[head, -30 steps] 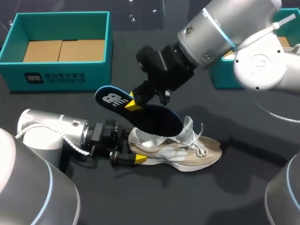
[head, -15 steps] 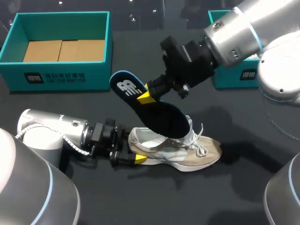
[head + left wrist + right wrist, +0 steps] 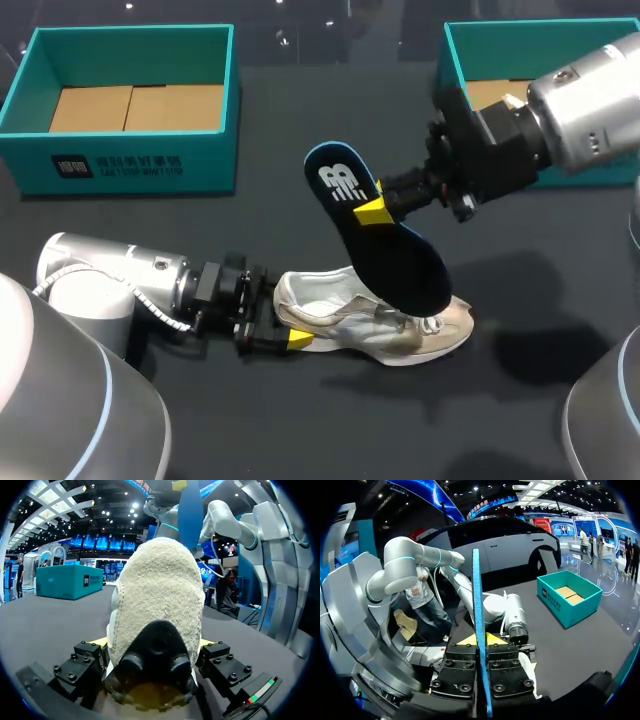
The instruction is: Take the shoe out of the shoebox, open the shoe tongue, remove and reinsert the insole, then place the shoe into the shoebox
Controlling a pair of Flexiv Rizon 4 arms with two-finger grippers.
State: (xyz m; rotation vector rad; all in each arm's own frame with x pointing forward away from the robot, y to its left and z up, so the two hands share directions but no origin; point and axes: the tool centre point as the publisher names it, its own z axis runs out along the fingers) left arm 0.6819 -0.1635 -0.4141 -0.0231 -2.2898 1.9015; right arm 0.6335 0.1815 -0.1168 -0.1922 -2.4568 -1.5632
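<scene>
A beige and white shoe [image 3: 340,322] stands upright on the black table, toe to the right. My left gripper [image 3: 284,326] lies low at the heel, shut on it; in the left wrist view the fuzzy heel [image 3: 155,595] fills the gap between the fingers of that gripper [image 3: 152,645]. My right gripper [image 3: 378,210] is shut on the dark blue insole [image 3: 395,262] near its heel end with the white logo. It holds the insole tilted above the shoe. In the right wrist view the insole [image 3: 478,595] stands edge-on between the shut fingers of the gripper [image 3: 481,641].
A teal shoebox [image 3: 130,160] with a cardboard floor stands at the back left. A second teal box [image 3: 470,40] stands at the back right, behind my right arm. Bare black table lies in front of the shoe.
My right gripper has carried the insole to the right and upward, keeping its front end above the shoe. The left gripper and the shoe have stayed put.
</scene>
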